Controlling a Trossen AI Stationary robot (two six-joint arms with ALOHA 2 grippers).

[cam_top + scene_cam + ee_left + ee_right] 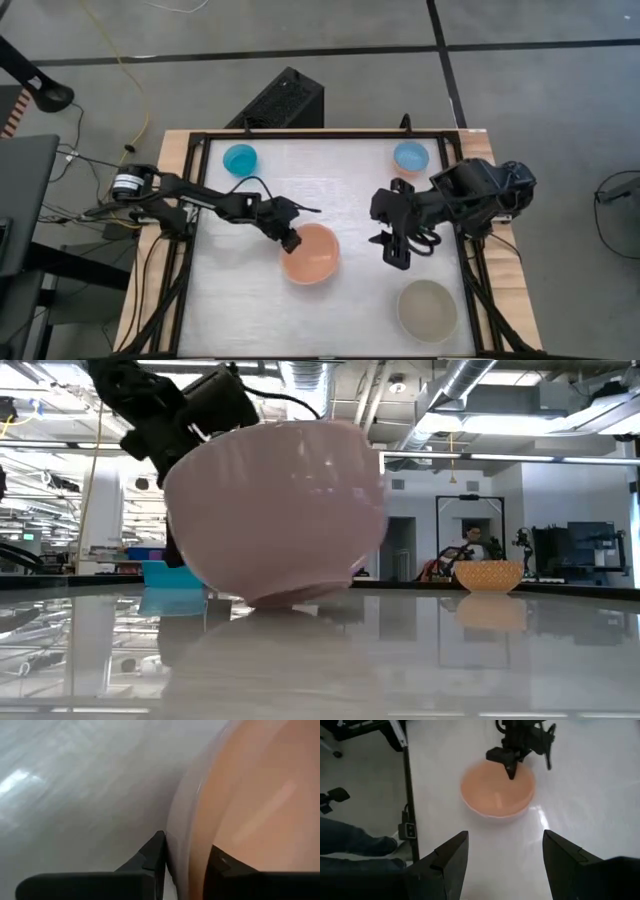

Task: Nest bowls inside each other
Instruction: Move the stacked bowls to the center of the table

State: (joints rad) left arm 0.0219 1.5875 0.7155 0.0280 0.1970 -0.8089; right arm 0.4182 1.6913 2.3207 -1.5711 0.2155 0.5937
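Observation:
The salmon-pink bowl (312, 255) is near the table's middle, with my left gripper (292, 240) shut on its left rim. In the low view this bowl (275, 510) looms large left of centre and looks tipped. My right gripper (395, 252) hangs open above the table to the right of the bowl, nothing between its fingers (505, 835). A cyan bowl (240, 158) stands at the far left. A light blue bowl (410, 155) stands at the far right, and a beige-grey bowl (428, 310) at the near right. My left gripper has the salmon-pink bowl's rim (182, 845) on the bowl's left side, one finger (152, 855) outside the wall and the other (225, 867) inside. The fingers come slanting down from the table's left. The bowl is tipped, with an edge of its base (285, 600) on the table.
A black frame (200, 150) runs round the white table top. Bare table lies between the salmon-pink bowl and the far bowls, and at the near left. A person's leg (355, 845) shows beside the table in the right wrist view.

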